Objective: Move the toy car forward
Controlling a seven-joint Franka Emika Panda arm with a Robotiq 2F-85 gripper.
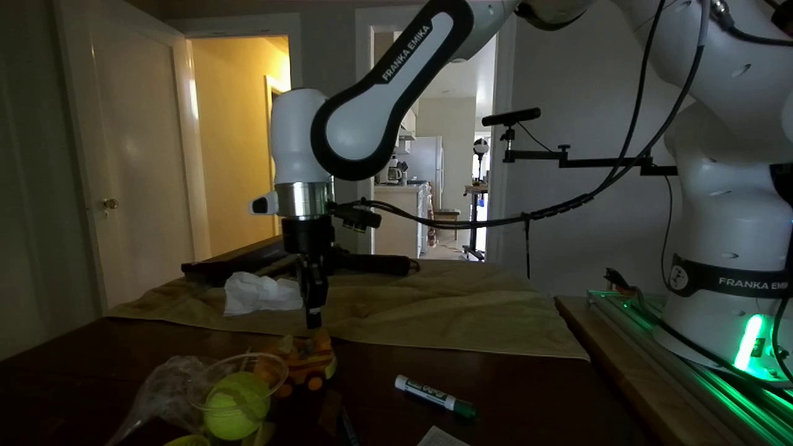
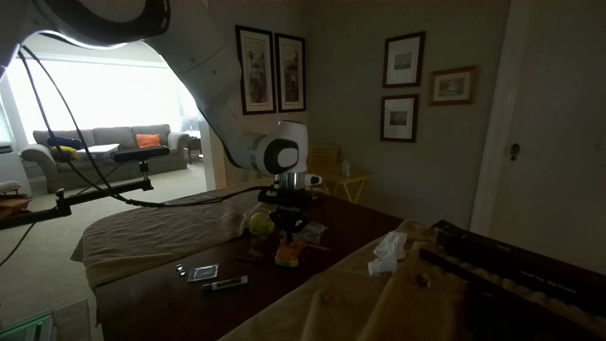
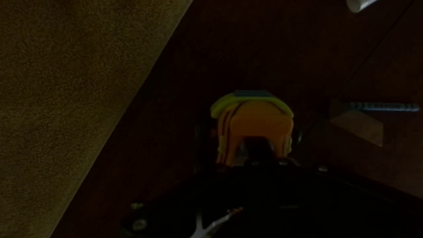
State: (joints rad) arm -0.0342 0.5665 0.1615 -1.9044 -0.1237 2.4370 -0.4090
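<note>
Although the gripper [image 3: 259,147] is clenched, with nothing visible between its fingertips, it seems set to push: in the wrist view the tips overlap the cab gap of the toy car [image 3: 262,124], which stands on the dark table [image 3: 238,56], its orange body reaching from them toward twelve o'clock. Whether they touch it, I cannot tell. The car's long axis appears to run six to twelve, with the yellow-green end at twelve; if that is the nose, forward likely means a push that way. Farther out, a pen-like stick [image 3: 385,106] lies between two and three, and the cloth [image 3: 76,76] spans nine to eleven.
</note>
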